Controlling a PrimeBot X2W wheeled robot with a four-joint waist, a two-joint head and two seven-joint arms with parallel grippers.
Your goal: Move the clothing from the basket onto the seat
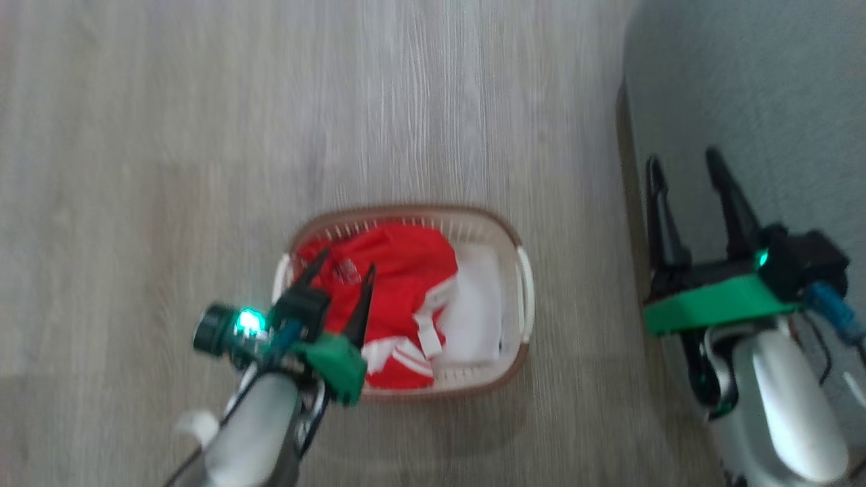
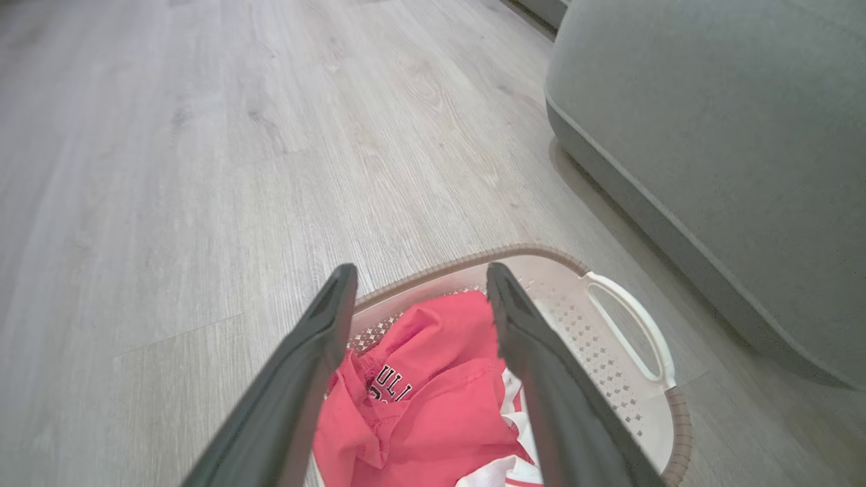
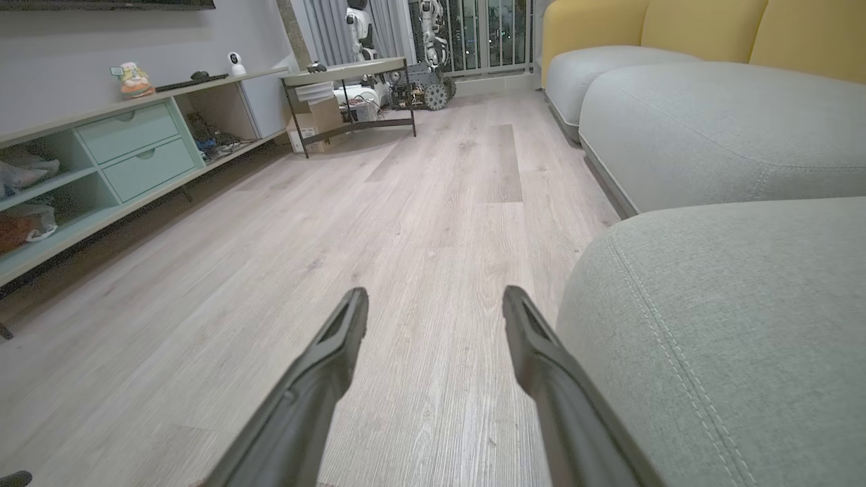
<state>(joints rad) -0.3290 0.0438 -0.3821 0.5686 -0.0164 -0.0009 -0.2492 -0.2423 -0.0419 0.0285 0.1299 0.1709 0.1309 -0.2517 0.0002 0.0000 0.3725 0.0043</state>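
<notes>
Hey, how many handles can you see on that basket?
2. One white handle is on the basket's end nearest the seat; the other handle is on the opposite end, just beside the left gripper.

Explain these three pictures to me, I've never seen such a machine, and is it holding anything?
It is a two-armed robot. One picture looks down from its head; the others look along each gripper from the wrist. On the wooden floor stands a cream basket with red clothing and white cloth inside. The left gripper hangs open over the basket, holding nothing. The right gripper, also open and empty, is by the edge of the grey-green seat.
</notes>
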